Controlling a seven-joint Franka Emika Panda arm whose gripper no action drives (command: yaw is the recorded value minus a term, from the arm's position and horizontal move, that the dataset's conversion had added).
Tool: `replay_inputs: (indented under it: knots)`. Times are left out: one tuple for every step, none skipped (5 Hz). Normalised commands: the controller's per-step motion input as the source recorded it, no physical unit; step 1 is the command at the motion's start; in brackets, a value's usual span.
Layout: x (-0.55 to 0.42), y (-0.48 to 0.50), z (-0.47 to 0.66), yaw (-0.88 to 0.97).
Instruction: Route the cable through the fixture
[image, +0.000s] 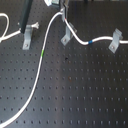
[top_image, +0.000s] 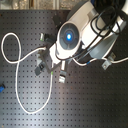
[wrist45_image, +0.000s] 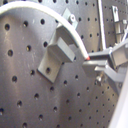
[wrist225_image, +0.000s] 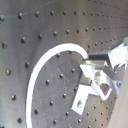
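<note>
In the first exterior view the white cable climbs from the lower left past its green band to a peak under my gripper. From there it drops close beside the middle fixture and runs past the blue band to the first exterior view's right. In the first wrist view the cable arcs along the metal fixture and ends between the tips of my gripper, which is shut on it. The second wrist view shows the cable's curve beside the fixture.
Two more metal fixtures stand on the black perforated board, one left and one right. A black bar hangs down beside the left one. In the second exterior view the arm covers the middle and the cable loops at the left.
</note>
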Motion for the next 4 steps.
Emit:
replay_inputs:
  knots:
    - [-0.035, -0.021, 0.00, 0.00]
    - [-0.013, -0.007, 0.39, -0.05]
    - [-0.041, -0.054, 0.68, -0.11]
    - [-0.017, -0.018, 0.73, -0.11]
